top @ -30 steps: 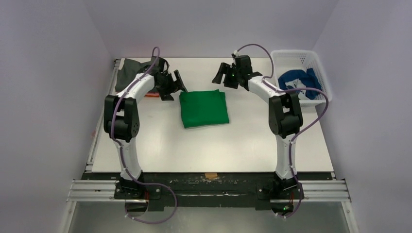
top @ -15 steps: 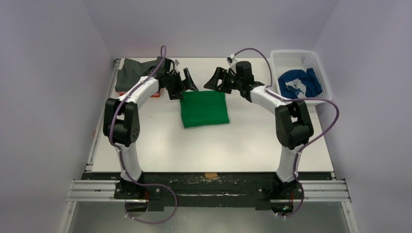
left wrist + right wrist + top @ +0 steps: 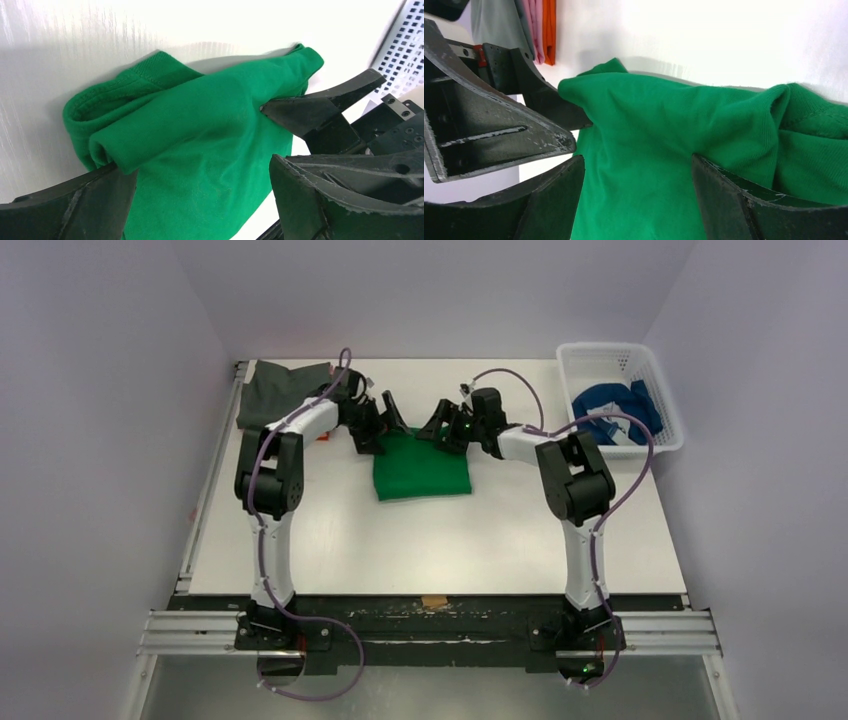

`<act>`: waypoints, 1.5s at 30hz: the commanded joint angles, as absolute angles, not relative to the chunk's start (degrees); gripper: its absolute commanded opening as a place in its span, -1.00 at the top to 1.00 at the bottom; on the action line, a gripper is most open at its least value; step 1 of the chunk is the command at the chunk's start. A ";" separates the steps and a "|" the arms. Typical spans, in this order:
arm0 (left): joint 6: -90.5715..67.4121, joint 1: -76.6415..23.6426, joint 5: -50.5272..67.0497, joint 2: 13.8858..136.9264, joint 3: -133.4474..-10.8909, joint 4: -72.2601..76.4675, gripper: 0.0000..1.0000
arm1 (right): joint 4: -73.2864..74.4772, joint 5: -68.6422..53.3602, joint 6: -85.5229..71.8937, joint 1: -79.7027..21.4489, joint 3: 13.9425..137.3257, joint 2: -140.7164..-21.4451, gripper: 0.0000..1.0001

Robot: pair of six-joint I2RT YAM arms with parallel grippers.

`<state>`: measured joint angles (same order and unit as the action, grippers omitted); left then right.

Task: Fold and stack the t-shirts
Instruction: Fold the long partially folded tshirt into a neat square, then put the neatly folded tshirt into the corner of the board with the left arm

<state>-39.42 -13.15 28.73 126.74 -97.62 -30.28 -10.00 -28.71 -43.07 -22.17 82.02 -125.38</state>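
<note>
**Supervisor:** Tool state?

**Operator:** I read the left black two-finger gripper (image 3: 379, 427) and the right black two-finger gripper (image 3: 443, 430) as released. Their jaws are spread, and each straddles a far corner of the folded bright green knit t-shirt (image 3: 420, 468) at mid-table, which suits a paired corner pinch.

**Supervisor:** Material?

**Operator:** Soft jersey with stitched hems and rounded folds, so I expect sag. The folded dark grey t-shirt (image 3: 275, 390) lies far-left. The crumpled blue t-shirt (image 3: 608, 408) sits in the white plastic lattice basket (image 3: 618, 352).

High rear camera looks down; both wrist views closely share green t-shirt (image 3: 200, 165)
</note>
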 commanded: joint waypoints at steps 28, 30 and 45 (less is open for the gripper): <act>-47.86 -27.71 10.96 86.64 -48.04 -21.10 -0.85 | 10.39 9.46 -40.99 -30.65 35.42 -51.69 -0.72; -48.62 -28.57 10.77 91.03 -49.97 -21.05 -0.79 | 11.35 11.14 -41.04 -30.67 34.76 -49.29 -0.72; -47.63 -44.37 -12.53 116.36 -82.30 -46.69 1.00 | 13.65 16.31 -38.85 -30.67 34.40 -47.47 -0.73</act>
<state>-49.95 -41.91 2.46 111.61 -76.14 -33.71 13.39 13.08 -39.81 -30.72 34.70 -47.97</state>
